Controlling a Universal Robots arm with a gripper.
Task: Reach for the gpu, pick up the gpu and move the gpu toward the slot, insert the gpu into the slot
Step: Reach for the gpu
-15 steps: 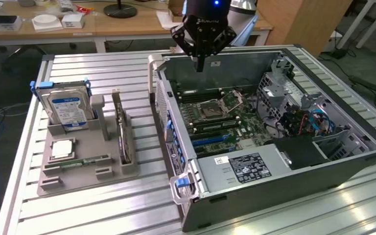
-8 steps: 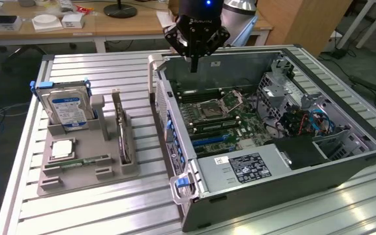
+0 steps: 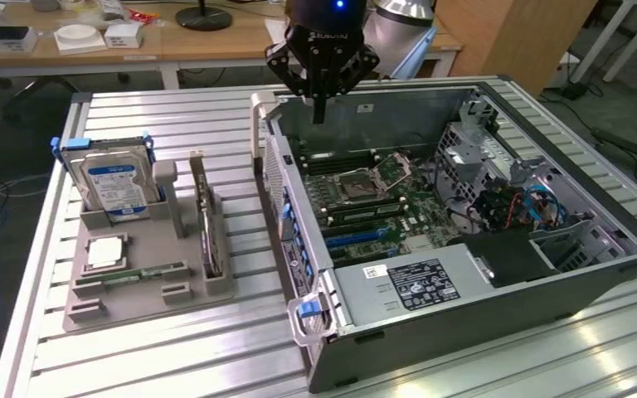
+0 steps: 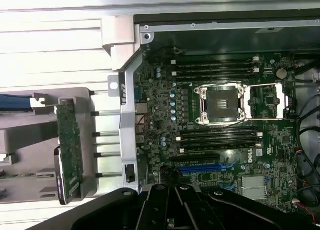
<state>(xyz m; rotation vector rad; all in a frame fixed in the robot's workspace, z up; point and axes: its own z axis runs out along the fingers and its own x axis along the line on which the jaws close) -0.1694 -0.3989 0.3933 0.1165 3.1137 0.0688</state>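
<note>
A ribbed metal desk point(image 3: 175, 116) takes up the foreground, with glare on its slats near the front corner. Behind it stands a wooden table point(image 3: 186, 43) carrying white boxes point(image 3: 80, 37) and a round black base point(image 3: 205, 16). A wooden cabinet point(image 3: 513, 37) stands at the exterior view's right, over a dark grey floor point(image 3: 14, 124).

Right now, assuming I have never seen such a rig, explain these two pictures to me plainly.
The black claw is the gripper of a robot arm, hanging above the open computer case. One picture comes from a camera off the arm; the other from a camera on its wrist, looking down at the motherboard. On the slatted metal table, a grey holder keeps parts: the gpu standing on edge, a hard drive, a memory stick. The gripper carries nothing.
</note>
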